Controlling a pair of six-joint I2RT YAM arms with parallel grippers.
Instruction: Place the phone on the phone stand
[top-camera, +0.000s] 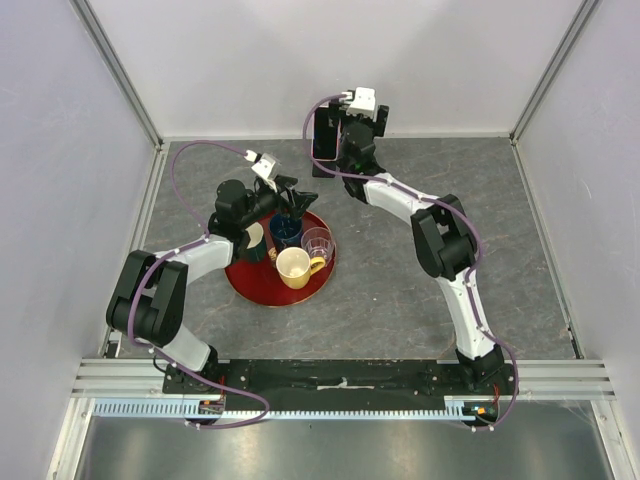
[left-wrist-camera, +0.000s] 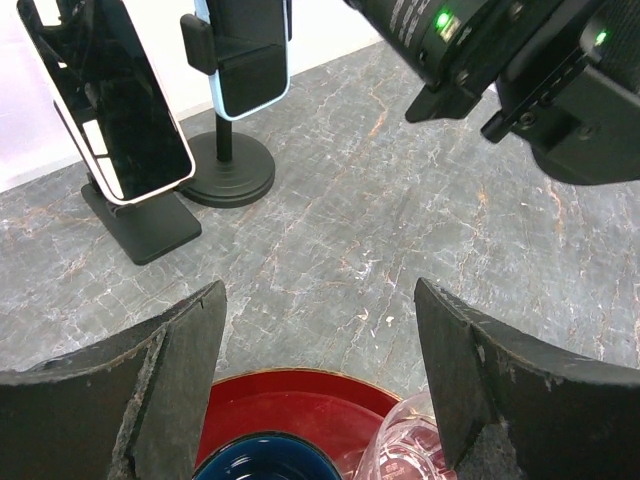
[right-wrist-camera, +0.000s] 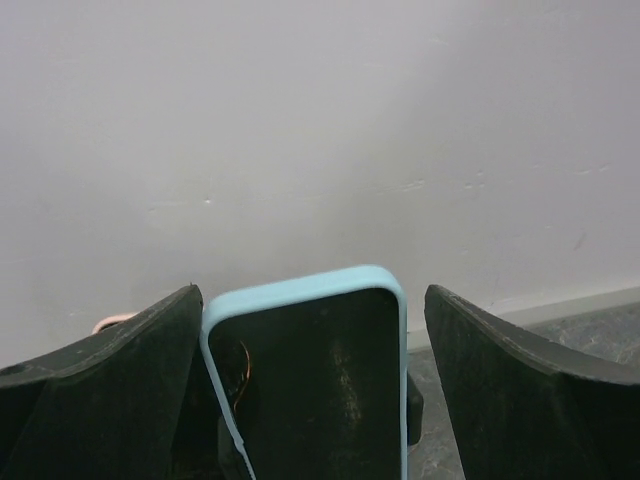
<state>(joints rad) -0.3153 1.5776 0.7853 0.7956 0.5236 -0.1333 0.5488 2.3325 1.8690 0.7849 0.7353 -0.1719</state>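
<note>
Right gripper (right-wrist-camera: 310, 295) jaws apart, phone (right-wrist-camera: 310, 390) between, maybe touching one; skewed retreat could topple phone stand (left-wrist-camera: 228, 172). Left gripper (left-wrist-camera: 318, 300) spread too.

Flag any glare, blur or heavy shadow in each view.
Top external: even, soft light, everything sharp, barely any shadow on the table. Left wrist: bright reflections streak the dark screen of the white-edged phone. Right wrist: the fingers are dark and featureless, and the blue-cased phone shows a dim orange glint.
</note>
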